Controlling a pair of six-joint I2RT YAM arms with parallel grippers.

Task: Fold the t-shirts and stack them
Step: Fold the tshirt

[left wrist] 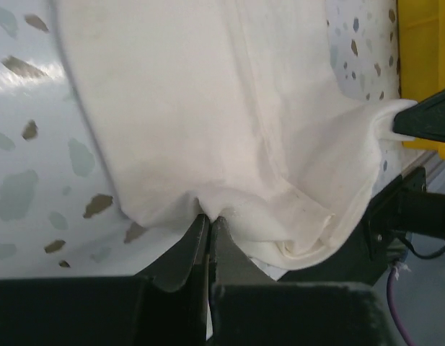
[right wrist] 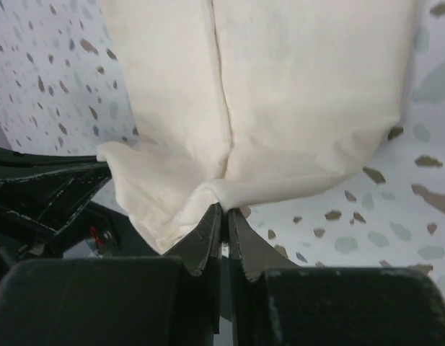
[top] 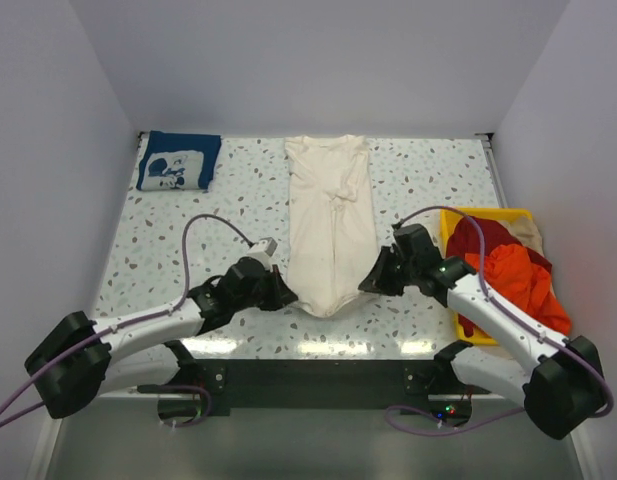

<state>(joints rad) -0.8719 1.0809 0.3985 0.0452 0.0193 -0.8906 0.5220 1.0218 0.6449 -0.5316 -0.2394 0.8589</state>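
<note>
A long cream t-shirt [top: 330,225], folded lengthwise into a narrow strip, lies down the middle of the table. My left gripper [top: 286,295] is shut on the left corner of its near hem, and the cloth bunches at the jaw tips [left wrist: 209,218]. My right gripper [top: 370,282] is shut on the right corner of the same hem [right wrist: 224,209]. Between the two grips the cream cloth [left wrist: 208,108] [right wrist: 294,94] sags. A folded navy t-shirt with white print [top: 178,160] sits at the back left. The orange-red t-shirt [top: 518,285] and a beige one [top: 528,232] lie in the bin.
A yellow plastic bin [top: 488,215] stands on the right side of the table, beside the right arm, and also holds a dark red cloth [top: 483,240]. White walls enclose the speckled table [top: 188,210] on three sides. Purple cables loop above both arms.
</note>
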